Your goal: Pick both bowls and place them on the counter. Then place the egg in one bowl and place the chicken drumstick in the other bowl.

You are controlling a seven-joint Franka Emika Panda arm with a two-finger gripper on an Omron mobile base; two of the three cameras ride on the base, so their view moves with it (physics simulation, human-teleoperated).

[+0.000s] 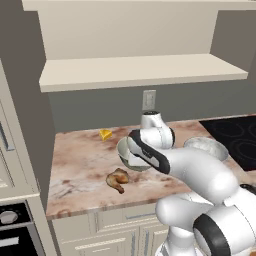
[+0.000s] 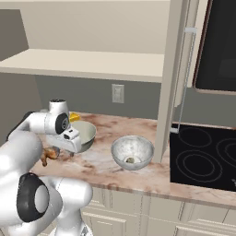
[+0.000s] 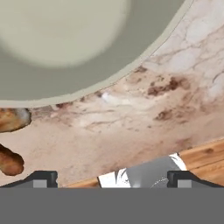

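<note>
The dark grey-green bowl [image 1: 128, 159] [image 2: 84, 132] stands upright on the marbled counter [image 1: 80, 160], its cream inside [image 3: 65, 39] taking up the top of the hand view. The drumstick [image 1: 118, 180] [image 3: 9, 162] lies on the slab just beside that bowl, toward the counter's front edge. To the right stands the white speckled bowl [image 1: 206, 148] [image 2: 132, 151] with the egg [image 2: 131, 160] inside it. My gripper [image 3: 111, 179] [image 2: 62, 148] hangs open over bare counter between the dark bowl and the front edge, holding nothing. My arm hides part of the dark bowl in the left base view.
A yellow cheese wedge [image 1: 105, 134] lies near the back wall. A black cooktop [image 2: 203, 156] borders the counter on the right, beyond a tall cabinet post [image 2: 168, 92]. A beige shelf [image 1: 140, 70] hangs above. An oven [image 1: 15, 225] stands left of the counter.
</note>
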